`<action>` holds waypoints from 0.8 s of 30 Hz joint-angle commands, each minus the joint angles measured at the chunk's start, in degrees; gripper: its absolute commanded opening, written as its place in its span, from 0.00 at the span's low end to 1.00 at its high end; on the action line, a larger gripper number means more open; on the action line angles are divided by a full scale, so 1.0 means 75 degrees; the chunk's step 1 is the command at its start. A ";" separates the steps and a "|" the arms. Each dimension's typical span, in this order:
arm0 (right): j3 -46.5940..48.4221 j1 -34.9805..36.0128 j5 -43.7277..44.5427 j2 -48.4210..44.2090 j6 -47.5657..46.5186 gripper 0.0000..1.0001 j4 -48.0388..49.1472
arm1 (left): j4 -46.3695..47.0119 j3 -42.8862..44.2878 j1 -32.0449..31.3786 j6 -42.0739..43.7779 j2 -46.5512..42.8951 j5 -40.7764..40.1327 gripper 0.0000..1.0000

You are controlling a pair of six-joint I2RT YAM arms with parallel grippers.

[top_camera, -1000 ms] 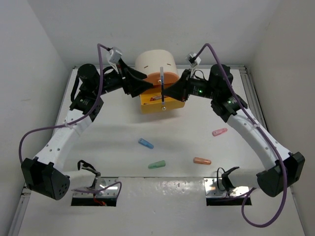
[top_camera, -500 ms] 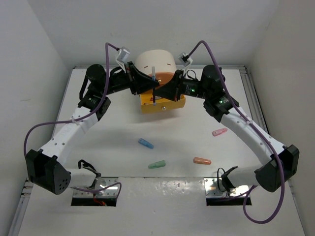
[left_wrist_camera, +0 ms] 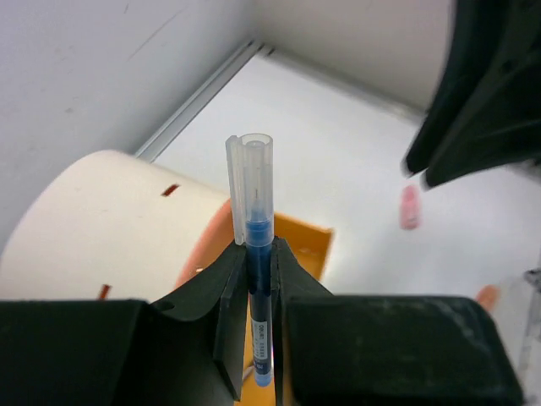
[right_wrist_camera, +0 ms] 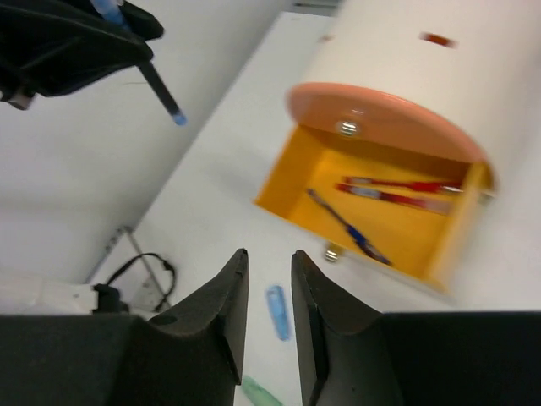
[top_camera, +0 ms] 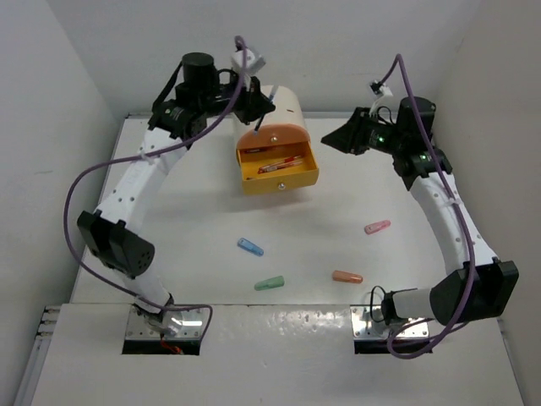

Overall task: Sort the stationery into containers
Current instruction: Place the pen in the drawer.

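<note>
From above, the left gripper (top_camera: 260,114) is seen raised over the cream cabinet (top_camera: 292,103), clamped on a blue pen (top_camera: 270,95) that is held tilted. Below the peach drawer (top_camera: 275,135), the yellow drawer (top_camera: 283,179) is pulled out, and red pens (top_camera: 283,161) lie inside it. The right gripper (top_camera: 331,141) is held well to the right of the drawer. A blue capsule (top_camera: 250,247), a green capsule (top_camera: 270,283), an orange capsule (top_camera: 347,277) and a pink capsule (top_camera: 377,227) are scattered on the table (top_camera: 186,254).

In the left wrist view, the blue pen is pinched upright at its barrel between the fingers (left_wrist_camera: 228,296), with its clear cap above them and the cabinet beneath.

In the right wrist view, the right gripper's fingers (right_wrist_camera: 228,313) are parted by a narrow gap with nothing in it. A second blue pen (right_wrist_camera: 347,224) is seen beside the red pens in the yellow drawer.
</note>
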 commanded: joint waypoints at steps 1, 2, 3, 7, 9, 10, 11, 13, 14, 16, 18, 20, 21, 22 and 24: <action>0.0089 -0.0445 -0.0245 -0.0219 -0.1163 0.25 -0.0977 | -0.2233 0.1115 -0.0435 0.2338 0.0837 -0.1553 0.00; -0.0132 -0.0551 -0.0245 -0.0266 -0.1258 0.25 -0.1002 | -0.2374 0.1303 -0.0517 0.2469 0.1245 -0.1949 0.00; -0.0262 -0.0702 -0.0245 -0.0382 -0.1352 0.25 -0.0991 | -0.2596 0.1548 -0.0634 0.2586 0.1423 -0.2069 0.00; -0.0661 -0.0903 -0.0303 -0.0501 -0.1797 0.24 -0.1072 | -0.2891 0.1738 -0.0963 0.3113 0.2056 -0.2444 0.02; -0.0790 -0.0927 -0.0362 -0.0477 -0.1845 0.23 -0.1107 | -0.3019 0.1785 -0.1150 0.3301 0.2384 -0.2807 0.03; -0.0837 -0.0950 -0.0455 -0.0454 -0.1834 0.21 -0.1119 | -0.3078 0.1820 -0.1197 0.3488 0.2478 -0.2913 0.03; -0.0919 -0.0938 -0.0490 -0.0454 -0.1799 0.20 -0.1096 | -0.3102 0.1844 -0.1233 0.3583 0.2665 -0.3030 0.03; -0.0989 -0.0927 -0.0572 -0.0419 -0.1740 0.19 -0.1014 | -0.3242 0.1995 -0.1280 0.3770 0.2934 -0.3078 0.03; -0.1001 -0.0869 -0.0584 -0.0419 -0.1728 0.18 -0.1025 | -0.3382 0.2170 -0.1291 0.3829 0.2994 -0.3043 0.04; -0.1013 -0.0821 -0.0608 -0.0384 -0.1752 0.18 -0.1026 | -0.3488 0.2300 -0.1338 0.3923 0.3146 -0.3020 0.08; -0.1025 -0.0809 -0.0608 -0.0372 -0.1728 0.18 -0.1026 | -0.3711 0.2464 -0.1420 0.4005 0.3241 -0.3008 0.27; -0.1036 -0.0751 -0.0608 -0.0372 -0.1647 0.18 -0.0979 | -0.3899 0.2523 -0.1514 0.4075 0.3335 -0.2961 0.56; -0.1060 -0.0728 -0.0608 -0.0395 -0.1600 0.18 -0.0909 | -0.3945 0.2547 -0.1537 0.4076 0.3335 -0.2915 0.64; -0.1072 -0.0669 -0.0608 -0.0407 -0.1553 0.18 -0.0885 | -0.3958 0.2582 -0.1514 0.4053 0.3323 -0.2926 0.76; -0.1060 -0.0575 -0.0585 -0.0454 -0.1506 0.18 -0.0850 | -0.3911 0.2769 -0.1503 0.3889 0.3230 -0.2926 0.79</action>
